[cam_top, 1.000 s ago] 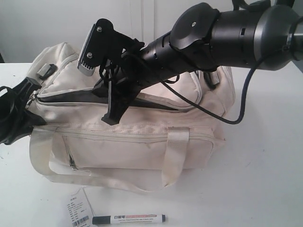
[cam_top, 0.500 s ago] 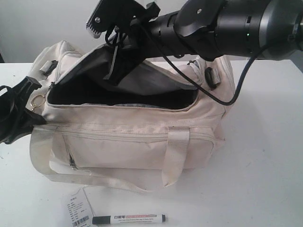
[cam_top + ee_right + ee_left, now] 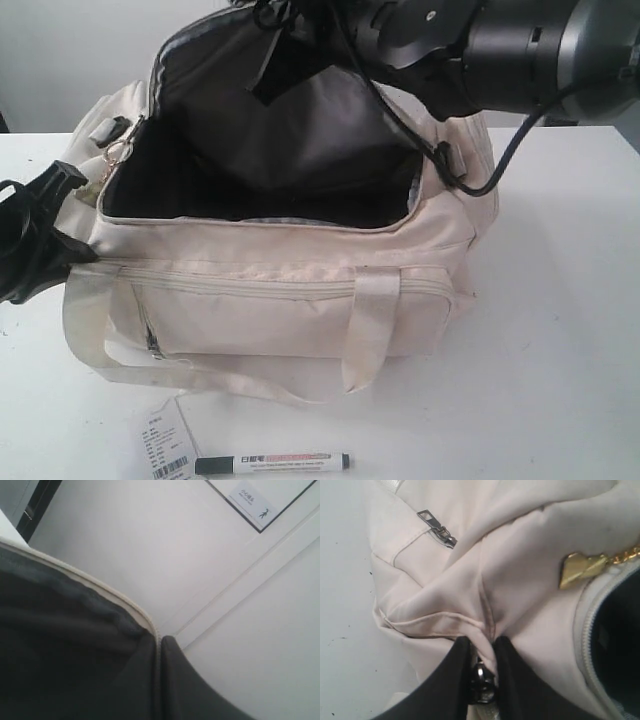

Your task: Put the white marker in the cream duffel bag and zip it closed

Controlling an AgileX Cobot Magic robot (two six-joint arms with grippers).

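Right arm (image 3: 530,45): thick round housings, dark grey metallic shell, lighter ring at shell's end, glossy black joint cap with small silver screw (image 3: 432,15). Loose black cable (image 3: 497,160) looped beneath, thinner black wires near wrist. Left gripper (image 3: 482,644): matte black, flat smooth fingers (image 3: 451,680), rounded tips. Right gripper (image 3: 159,642): same matte black, blunt-tipped. Left arm (image 3: 28,240): black, angular, black cables alongside.

A: Was the light even?
B: Bright, flat; soft shadow lay under the cream duffel bag (image 3: 260,300) at six o'clock.
A: Sharp?
B: Wrist views were soft; the dark lining (image 3: 300,140) lost detail.
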